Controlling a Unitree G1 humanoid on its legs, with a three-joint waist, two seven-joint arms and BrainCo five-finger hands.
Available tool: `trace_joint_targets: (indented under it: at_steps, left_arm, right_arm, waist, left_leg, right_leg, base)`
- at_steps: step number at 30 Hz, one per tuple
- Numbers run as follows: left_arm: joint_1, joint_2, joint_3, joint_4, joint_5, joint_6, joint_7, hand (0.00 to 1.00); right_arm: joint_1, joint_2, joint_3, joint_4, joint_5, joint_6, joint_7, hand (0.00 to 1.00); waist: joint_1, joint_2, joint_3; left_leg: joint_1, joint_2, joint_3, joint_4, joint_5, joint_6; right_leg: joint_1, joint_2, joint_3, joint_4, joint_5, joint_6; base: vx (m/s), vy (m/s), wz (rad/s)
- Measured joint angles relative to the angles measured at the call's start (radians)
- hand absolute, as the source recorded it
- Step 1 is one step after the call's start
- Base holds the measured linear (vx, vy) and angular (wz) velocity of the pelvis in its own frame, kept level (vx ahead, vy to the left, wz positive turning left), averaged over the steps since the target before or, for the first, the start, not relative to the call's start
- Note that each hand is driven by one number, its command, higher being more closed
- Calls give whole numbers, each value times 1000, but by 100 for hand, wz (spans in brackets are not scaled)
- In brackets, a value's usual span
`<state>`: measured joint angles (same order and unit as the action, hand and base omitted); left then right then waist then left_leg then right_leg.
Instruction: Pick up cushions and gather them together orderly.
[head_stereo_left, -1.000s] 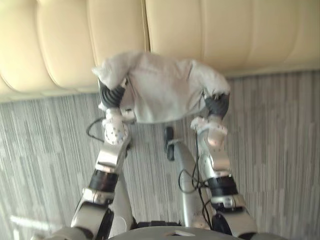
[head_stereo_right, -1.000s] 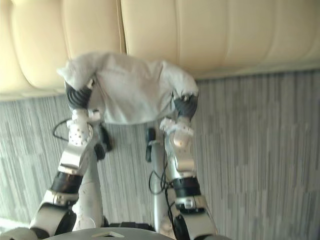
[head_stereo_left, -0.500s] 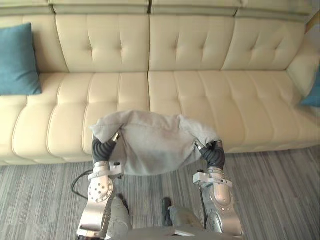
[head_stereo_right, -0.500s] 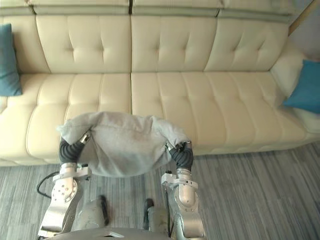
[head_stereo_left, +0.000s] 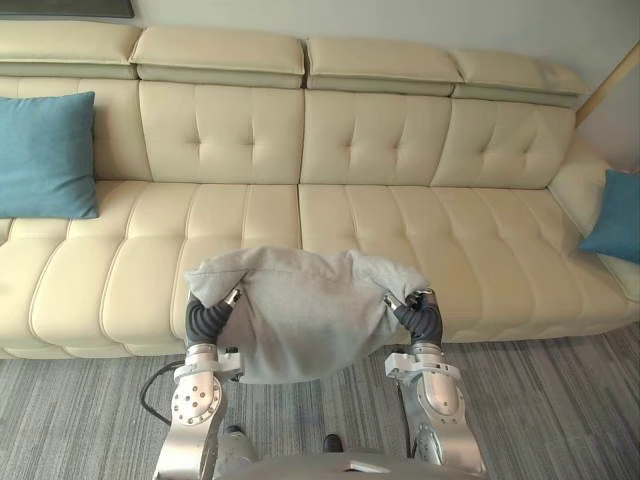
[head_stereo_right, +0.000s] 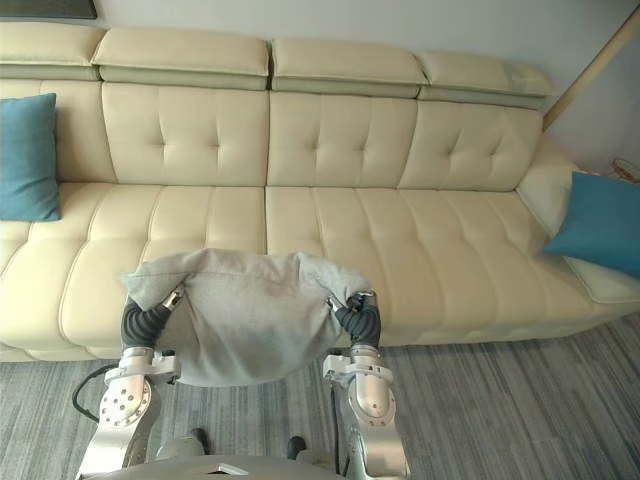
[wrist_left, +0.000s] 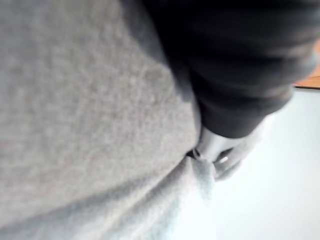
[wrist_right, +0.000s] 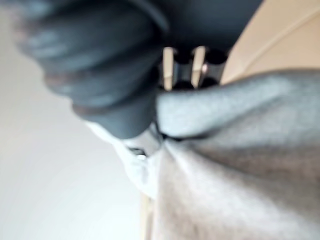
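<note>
Cushions not yet gathered: we count three. The cream sofa (head_stereo_left: 350, 220) spans the upper field. The grey cushion (head_stereo_left: 305, 320) hangs at 6 o'clock, before the seat's front edge. The left blue cushion (head_stereo_left: 45, 155) leans at 10 o'clock, and the right blue cushion (head_stereo_right: 600, 222) at 3 o'clock, well apart. The left hand (head_stereo_left: 205, 320) and right hand (head_stereo_left: 425, 318) each clamp one end of the grey cushion. We judge pickup done and placing left.

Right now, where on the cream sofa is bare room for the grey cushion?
The cream leather sofa seat is bare across its middle, between the left teal cushion and the right teal cushion; only those ends are crowded.
</note>
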<state>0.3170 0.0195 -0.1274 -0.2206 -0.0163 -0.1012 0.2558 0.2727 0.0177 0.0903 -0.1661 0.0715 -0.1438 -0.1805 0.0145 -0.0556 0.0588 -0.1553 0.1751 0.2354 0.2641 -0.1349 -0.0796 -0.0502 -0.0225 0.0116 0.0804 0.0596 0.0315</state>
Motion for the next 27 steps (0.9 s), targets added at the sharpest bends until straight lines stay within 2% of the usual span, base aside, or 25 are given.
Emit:
trace_joint_targets:
  at_steps: [6, 9, 10, 11, 12, 14, 17, 22, 24, 26, 27]
  left_arm:
    - [19, 1, -6, 0, 0, 0, -12, 100]
    - [29, 1, -6, 0, 0, 0, -20, 100]
    - [30, 5, -5, -1, 0, 0, -20, 100]
    - [31, 12, -5, -3, 0, 0, -20, 100]
    - [19, 15, -7, 15, 0, 1, -20, 100]
    - [25, 5, -24, 15, 0, 1, -23, 100]
    - [27, 4, -22, 15, 0, 1, -23, 100]
    - [26, 6, -14, 15, 0, 1, -20, 100]
    - [24, 6, -7, 15, 0, 1, -20, 100]
    - [13, 7, -12, 15, 0, 2, -21, 100]
    - [5, 10, -12, 15, 0, 2, -21, 100]
  right_arm:
    - [34, 15, -15, -1, 0, 0, 1, 100]
    - [38, 16, -16, -1, 0, 0, 1, 100]
    - [37, 20, -16, -4, 0, 0, 1, 100]
    - [37, 24, -14, -5, 0, 0, 1, 100]
    - [26, 22, -21, 3, 0, 2, 5, 100]
    - [25, 23, -36, -9, 0, 1, 3, 100]
    - [27, 23, -33, -9, -1, 2, 1, 100]
    - [25, 25, -31, -9, -7, 2, 0, 100]
    - [20, 24, -27, -7, -32, 2, 0, 100]
    - [12, 21, -29, 8, -39, 2, 1, 100]
    - [1, 22, -29, 25, -39, 2, 1, 100]
  waist:
    - [3, -2, -1]
    - [11, -1, 0]
    - [14, -10, 1]
    - [14, -27, -2]
    - [14, -61, -11]
    - [13, -28, -1]
    - [12, -25, 2]
    - [18, -19, 7]
    - [18, -4, 21]
    - [9, 13, 52]
    - [7, 15, 75]
  left_leg:
    - [-9, -3, 13, -3, 3, -1]
    - [-10, -3, 11, -3, 3, -2]
    - [-11, -14, 9, -4, 7, -8]
    - [-16, -31, 8, -4, 10, -13]
    - [-35, -59, -7, 32, 22, 0]
    - [-96, -33, -73, 148, -34, 9]
    - [-148, -4, -102, 237, -89, 8]
    - [-157, -10, -98, 289, -134, 31]
    - [-153, -7, -92, 312, -158, 34]
    - [-129, -7, -89, 312, -170, 39]
    - [-98, -10, -84, 310, -191, 42]
  right_leg:
    - [-22, -8, 5, -2, 47, 17]
    - [-23, -6, 0, 10, 44, 19]
    - [-24, -15, -6, 21, 8, 37]
    - [-27, -33, -14, 28, -39, 35]
    - [-57, -66, -30, 49, -115, 60]
    - [-55, -35, -55, 51, -108, 54]
    - [-50, -8, -73, 37, -104, 51]
    - [-37, -13, -62, 51, -101, 46]
    - [-64, -20, -49, 117, -111, 50]
    - [-116, -26, -46, 267, -115, 51]
    - [-167, -40, -47, 410, -117, 46]
  base:
    - [-112, 47, -11]
    - [-97, 4, -3]
    - [-86, -17, 9]
    - [-73, -48, 24]
    - [-62, -33, 23]
    - [-37, -1, 21]
    - [15, 41, 11]
    - [71, 77, 1]
    - [33, 102, -16]
    - [0, 135, -4]
    - [-19, 97, -3]
